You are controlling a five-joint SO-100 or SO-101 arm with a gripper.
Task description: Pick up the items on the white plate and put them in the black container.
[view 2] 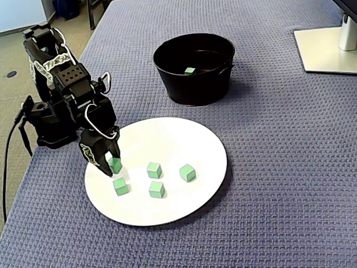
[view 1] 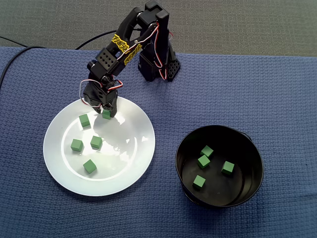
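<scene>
Currently I observe the gripper (view 1: 105, 113) lowered over the white plate (view 1: 133, 163), at the part of the plate nearest the arm's base, with its jaws pinched onto one green cube (view 1: 106, 115). The other fixed view shows the same grip, the held cube (view 2: 115, 164) sitting between the two fingertips low above the plate surface. I cannot tell whether it touches the plate or hangs just clear of it. Four loose cubes (view 1: 96, 142) lie apart from one another across the plate's left half in the top-down fixed view, the nearest just beside the gripper. The black container (view 1: 177, 158) stands to the right of the plate, close but not touching, and holds four deposited cubes (view 1: 203, 161). Both rest on a blue woven cloth (view 1: 277, 99).
</scene>
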